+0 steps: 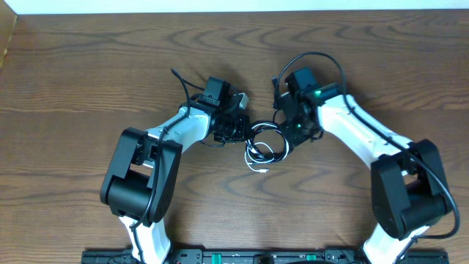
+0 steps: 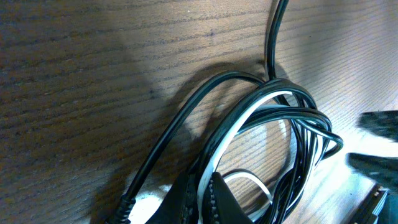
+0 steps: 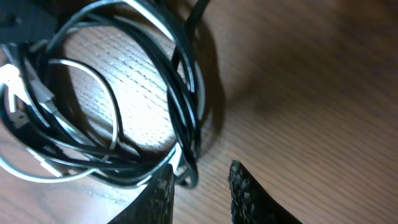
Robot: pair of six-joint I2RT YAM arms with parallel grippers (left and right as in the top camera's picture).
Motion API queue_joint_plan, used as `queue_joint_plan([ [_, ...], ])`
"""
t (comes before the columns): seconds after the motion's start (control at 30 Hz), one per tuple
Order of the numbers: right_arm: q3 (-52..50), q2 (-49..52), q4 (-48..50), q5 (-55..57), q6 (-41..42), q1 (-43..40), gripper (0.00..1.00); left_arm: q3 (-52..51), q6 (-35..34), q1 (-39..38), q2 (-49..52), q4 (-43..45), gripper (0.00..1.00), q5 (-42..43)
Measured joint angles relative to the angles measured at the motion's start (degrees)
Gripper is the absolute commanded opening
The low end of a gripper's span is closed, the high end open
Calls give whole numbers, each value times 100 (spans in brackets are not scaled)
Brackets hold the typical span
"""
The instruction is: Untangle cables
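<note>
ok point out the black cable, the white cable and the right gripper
black cable [image 3: 189, 118], right wrist view, strands on the loop's right side
white cable [image 2: 245, 115], left wrist view, curved stretch inside the black loop
right gripper [image 3: 199, 174], right wrist view, midway between its fingertips

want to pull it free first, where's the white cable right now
In the overhead view the white cable lies near the middle of the table, looped in with the black cable, between the left gripper and the right gripper.

Between my left end effector [image 1: 238, 126] and my right end effector [image 1: 283, 136] I count two cords: one black cable [image 2: 186, 118], one white cable [image 2: 249, 112]. Two end effectors, one wooden surface [image 1: 73, 73].
</note>
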Motion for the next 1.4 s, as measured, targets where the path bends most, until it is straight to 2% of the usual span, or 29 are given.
queue_joint_plan([
  [0.4, -15, 205, 190, 437, 472, 83, 28, 0, 0, 0, 2, 0, 7, 0],
  [0.77, -17, 562, 162, 1563, 1394, 160, 31, 0, 0, -2, 2, 2, 7, 9],
  [1.0, -153, 560, -37, 2660, 2675, 140, 32, 2, -2, -22, 2, 9, 7, 57],
  [1.2, -564, 400, -92, 3104, 3270, -461, 33, 2, -2, -55, 2, 7, 8, 146],
  [1.4, -632, 304, -210, 2693, 3285, -1263, 33, 2, 0, -125, 2, 20, 7, 286],
])
